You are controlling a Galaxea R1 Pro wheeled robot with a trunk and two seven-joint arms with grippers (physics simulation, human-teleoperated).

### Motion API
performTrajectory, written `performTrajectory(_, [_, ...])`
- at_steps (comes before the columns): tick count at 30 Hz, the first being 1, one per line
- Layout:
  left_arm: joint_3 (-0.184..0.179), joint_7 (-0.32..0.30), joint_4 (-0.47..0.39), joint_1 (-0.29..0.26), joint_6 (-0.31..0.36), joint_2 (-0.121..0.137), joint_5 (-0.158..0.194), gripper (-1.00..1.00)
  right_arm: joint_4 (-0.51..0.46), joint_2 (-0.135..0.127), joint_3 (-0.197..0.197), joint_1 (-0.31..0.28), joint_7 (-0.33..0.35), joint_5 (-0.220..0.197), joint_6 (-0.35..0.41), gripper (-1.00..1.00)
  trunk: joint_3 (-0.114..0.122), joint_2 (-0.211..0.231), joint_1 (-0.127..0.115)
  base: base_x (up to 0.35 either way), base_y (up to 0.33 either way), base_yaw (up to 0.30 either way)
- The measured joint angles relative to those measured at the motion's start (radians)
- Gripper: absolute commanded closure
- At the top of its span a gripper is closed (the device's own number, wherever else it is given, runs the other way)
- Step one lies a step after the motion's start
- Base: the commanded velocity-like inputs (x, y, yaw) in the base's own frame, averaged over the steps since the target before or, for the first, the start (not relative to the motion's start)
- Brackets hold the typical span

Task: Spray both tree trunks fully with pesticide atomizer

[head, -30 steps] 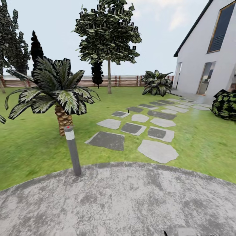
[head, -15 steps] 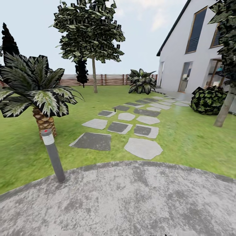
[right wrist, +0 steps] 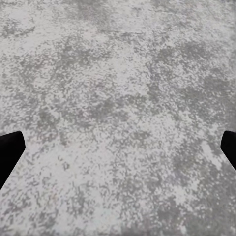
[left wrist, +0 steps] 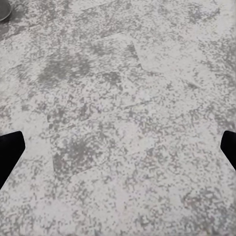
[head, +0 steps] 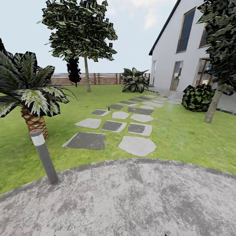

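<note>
A: L pincer (left wrist: pixel 118 147) and R pincer (right wrist: pixel 118 147) both spread, empty, over grey paving.
B: Step?
A: Search/approach. Small dark obj (head: pixel 108 108) on the stones, maybe the atomizer, can't tell. Far tree (head: pixel 87 73) ahead, near tree (head: pixel 212 106) at right.
B: Next?
A: Prob. drive closer, confirm, then grasp.

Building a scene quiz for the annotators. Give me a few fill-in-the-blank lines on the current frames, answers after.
1. The bollard lamp stands at the edge of the grey ____ area.
2. The stepping stones lead across the lawn toward the white ____.
3. The far tree stands in front of the wooden ____.
4. Both wrist views show jaws spread ____ over speckled paving.

Answers: paved; house; fence; open
</note>
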Motion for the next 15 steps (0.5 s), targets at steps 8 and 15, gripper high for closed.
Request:
performTrajectory(8, [0.0,0.0,0.002,0.0,0.0,0.0,-0.001,-1.0,0.001,0.0,0.004,0.0,0.0,0.001,0.0,-1.0,-0.027,-0.056,0.031,0.0,0.0,-0.001])
performTrajectory(15, [0.002,0.001,0.002,0.0,0.001,0.0,0.001,-1.0,0.001,0.0,0.003,0.0,-0.001,0.001,0.0,-1.0,-0.058,-0.105,0.058,0.0,0.0,0.0])
